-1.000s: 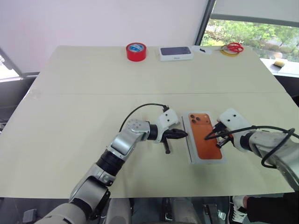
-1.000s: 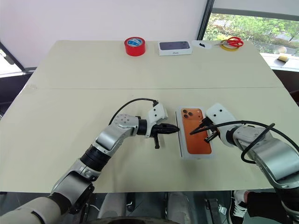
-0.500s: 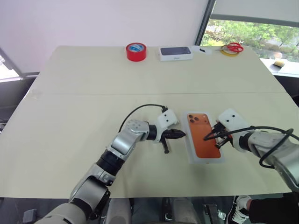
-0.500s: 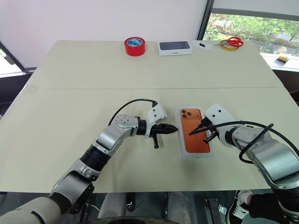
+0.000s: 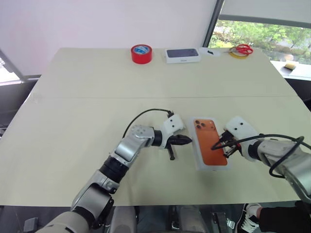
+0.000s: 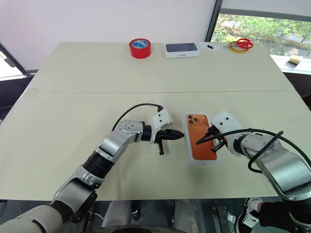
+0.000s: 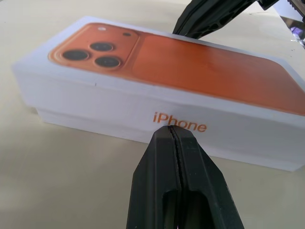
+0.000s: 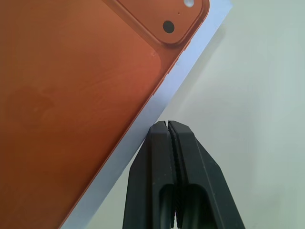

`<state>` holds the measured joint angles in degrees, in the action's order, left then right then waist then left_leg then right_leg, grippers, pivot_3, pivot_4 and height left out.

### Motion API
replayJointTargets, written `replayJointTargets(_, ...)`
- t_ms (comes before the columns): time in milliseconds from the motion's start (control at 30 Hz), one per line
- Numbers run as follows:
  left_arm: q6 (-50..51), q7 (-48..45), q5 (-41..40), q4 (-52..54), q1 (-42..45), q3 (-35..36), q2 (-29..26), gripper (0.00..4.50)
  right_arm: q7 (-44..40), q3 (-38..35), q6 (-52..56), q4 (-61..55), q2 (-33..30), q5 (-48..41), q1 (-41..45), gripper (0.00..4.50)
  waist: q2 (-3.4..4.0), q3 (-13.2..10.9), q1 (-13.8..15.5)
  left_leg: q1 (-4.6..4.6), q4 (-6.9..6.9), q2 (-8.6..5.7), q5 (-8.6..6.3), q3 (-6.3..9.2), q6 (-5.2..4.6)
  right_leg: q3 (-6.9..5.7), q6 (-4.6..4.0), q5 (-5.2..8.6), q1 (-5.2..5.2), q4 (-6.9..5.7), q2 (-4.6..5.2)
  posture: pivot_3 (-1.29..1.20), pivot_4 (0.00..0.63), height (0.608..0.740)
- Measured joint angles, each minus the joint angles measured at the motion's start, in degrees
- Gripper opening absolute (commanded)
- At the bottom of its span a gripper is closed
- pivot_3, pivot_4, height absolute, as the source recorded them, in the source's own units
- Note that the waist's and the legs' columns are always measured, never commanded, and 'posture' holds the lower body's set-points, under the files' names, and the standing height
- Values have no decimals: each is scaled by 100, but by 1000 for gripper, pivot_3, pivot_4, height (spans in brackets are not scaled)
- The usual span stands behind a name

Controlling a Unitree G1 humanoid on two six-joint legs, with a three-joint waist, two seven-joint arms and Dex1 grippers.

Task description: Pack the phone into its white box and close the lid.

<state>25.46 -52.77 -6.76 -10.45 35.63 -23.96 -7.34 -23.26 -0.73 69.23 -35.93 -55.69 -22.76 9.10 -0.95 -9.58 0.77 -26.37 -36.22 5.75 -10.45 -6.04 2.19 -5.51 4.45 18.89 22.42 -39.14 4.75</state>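
Two arms: both reach over the table [image 5: 87, 92], one at each long side of the lid.
Table: wide, pale cream, with a seam that runs across it beyond the lid.
Left gripper [image 5: 188, 140]: its black fingers are pressed together with nothing between them. The tips point at the lid's long side that carries the word "iPhone", very near it; I cannot tell if they touch.
Right gripper [image 5: 217, 144]: its fingers are also pressed together and hold nothing. The tips lie over the opposite long edge of the lid, at the white border beside the orange picture.
Lid [image 5: 210, 149]: white, with an orange phone picture on its upper face. It sits level on the table between the two grippers, the printed camera block at the end far from the robot.
White box [image 7: 119, 128]: a thin white lower edge shows under the lid in the left wrist view, so the lid covers it.
Phone: hidden, I cannot see it.
Closed box [image 5: 182, 55]: white with a dark phone picture, far beyond the lid near the table's far edge.
Red tape roll [image 5: 141, 53]: just beside the closed box, also far from the lid.
Scissors [image 5: 242, 49]: red handles, on the other side of the closed box, well apart from the lid.
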Motion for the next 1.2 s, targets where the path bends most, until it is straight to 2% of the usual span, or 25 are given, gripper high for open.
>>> replayJointTargets(133,10,39,-4,-4,2,26,-52,0,-118,-172,-101,5,-97,37,-143,64,0,0,-1,0,0,0,0,0,0,0,0,0,0,0,0,0,150,730)
replayJointTargets(300,52,156,-113,-81,94,329,-36,0,-438,-870,-276,13,-283,92,-254,64,0,0,2,0,-1,0,0,1,0,0,0,0,-1,-1,0,0,150,730)
replayJointTargets(467,53,230,-201,-124,384,493,213,0,-989,-1429,-362,-427,-222,-288,-663,64,-1,0,14,2,-3,-3,0,3,0,-1,1,0,-6,0,0,0,150,730)
replayJointTargets(600,37,277,-128,-312,462,340,391,0,-1120,-1469,-349,-921,-19,-538,-999,64,-1,0,-5,6,-1,-2,0,4,0,-1,0,0,-8,0,-1,0,150,730)
replayJointTargets(700,-18,324,135,-572,471,37,380,0,-941,-1191,-220,-1068,278,-570,-1150,64,-1,0,-6,8,-1,-2,0,5,0,-1,0,0,-9,-1,-2,0,150,730)
replayJointTargets(933,-122,336,263,-624,489,27,296,0,-562,-971,-182,-1124,409,-499,-1253,64,-3,3,-3,10,-2,-2,0,8,0,-1,0,1,-14,-1,-1,0,150,730)
replayJointTargets(1067,10,499,83,-533,439,496,69,0,-521,-1199,-475,-966,661,-491,-1035,64,-2,3,-38,10,1,-1,0,7,0,1,-1,0,-8,-6,-3,0,150,730)
replayJointTargets(1200,41,566,-278,-112,294,1317,-494,0,-532,-1752,-1228,-634,744,-296,-907,64,-4,2,-7,10,2,-1,1,6,1,0,0,1,-9,-5,-3,0,150,730)
